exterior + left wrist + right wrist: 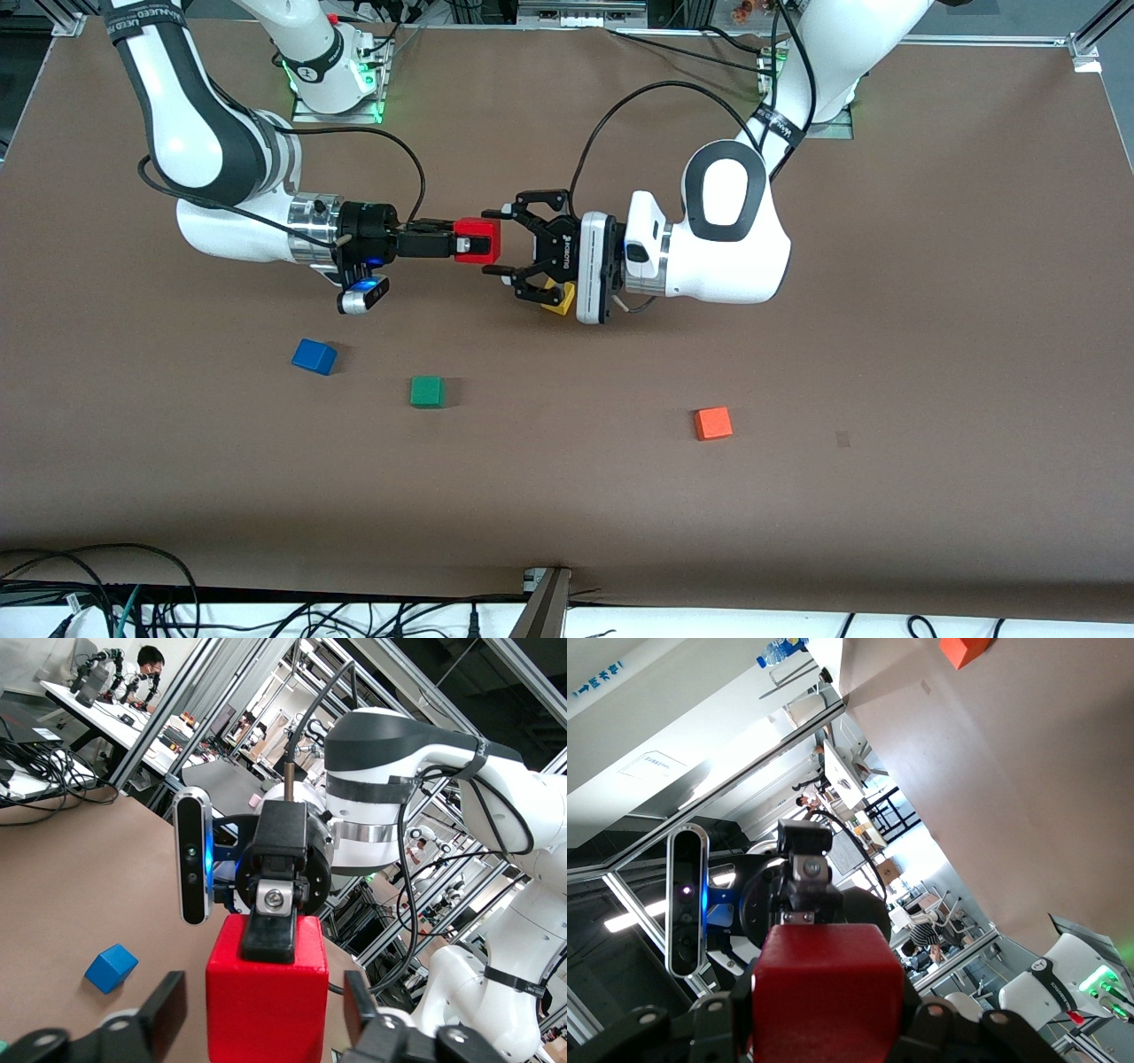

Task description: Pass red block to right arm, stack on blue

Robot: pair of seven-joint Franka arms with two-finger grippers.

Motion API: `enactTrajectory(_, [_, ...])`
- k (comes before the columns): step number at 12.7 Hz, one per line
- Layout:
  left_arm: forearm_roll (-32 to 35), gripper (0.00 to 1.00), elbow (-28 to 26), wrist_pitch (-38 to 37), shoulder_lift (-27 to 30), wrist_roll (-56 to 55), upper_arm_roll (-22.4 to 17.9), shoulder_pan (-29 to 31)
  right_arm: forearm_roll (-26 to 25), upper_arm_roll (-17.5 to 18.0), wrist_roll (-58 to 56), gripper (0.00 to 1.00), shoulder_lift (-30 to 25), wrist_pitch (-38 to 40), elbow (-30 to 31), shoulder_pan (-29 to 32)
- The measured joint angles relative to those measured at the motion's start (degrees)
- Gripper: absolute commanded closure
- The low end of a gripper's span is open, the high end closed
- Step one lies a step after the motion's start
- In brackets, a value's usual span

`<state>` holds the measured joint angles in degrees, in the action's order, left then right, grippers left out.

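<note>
The red block (478,244) is held in the air over the middle of the table. My right gripper (465,241) is shut on it with its slim black fingers (270,935). My left gripper (493,242), the wide black claw, is open around the same block, and its pads (164,1014) stand apart from the block's sides (266,992). The block fills the bottom of the right wrist view (828,992). The blue cube (314,356) lies on the table nearer to the front camera, under the right arm's wrist, and shows in the left wrist view (111,967).
A green cube (427,391) lies beside the blue one, toward the left arm's end. An orange-red cube (713,423) lies farther toward that end and shows in the right wrist view (966,649). A yellow cube (558,299) is partly hidden under the left gripper.
</note>
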<state>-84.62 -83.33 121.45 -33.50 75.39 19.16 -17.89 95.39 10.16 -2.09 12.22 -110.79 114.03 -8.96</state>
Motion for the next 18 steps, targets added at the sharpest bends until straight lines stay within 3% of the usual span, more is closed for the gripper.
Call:
enactTrajectory(2, [0.00, 0.00, 0.41, 0.23, 0.70, -0.75, -0.89, 1.48, -1.34, -0.06, -0.42, 1.00, -0.06, -0.02, -0.12, 0.07])
enactTrajectory(5, [0.00, 0.00, -1.01, -0.32, 3.49, -3.11, -2.20, 7.15, -11.10, -1.14, -0.65, 1.00, -0.12, -0.26, -0.94, 0.37])
enactTrajectory(7, [0.00, 0.00, -4.62, -0.43, 7.14, -3.39, -3.41, 11.08, -22.07, -1.77, -0.87, 1.00, -0.14, -0.84, -1.57, 0.79])
enactTrajectory(10, [1.33, 0.00, -14.01, -1.75, 14.58, -3.43, -8.41, 15.47, -38.49, -4.25, -0.88, 1.00, -0.15, -1.33, -2.94, 0.96])
enactTrajectory(12, [10.19, 0.00, -17.54, -5.15, 18.66, -3.50, -13.47, 16.68, -49.26, -6.01, -0.95, 1.00, 0.01, -1.68, -3.38, 1.17])
enactTrajectory(14, [19.87, 0.00, -18.47, -6.52, 21.89, -4.01, -16.80, 17.22, -63.29, -7.48, -1.25, 0.99, 1.53, -3.15, -4.59, 1.39])
enactTrajectory(18, [41.17, 0.00, -18.72, -12.15, 27.07, -14.43, -22.93, 17.39, -90.26, -8.53, -1.67, 0.99, 9.18, -12.92, -9.25, 1.73])
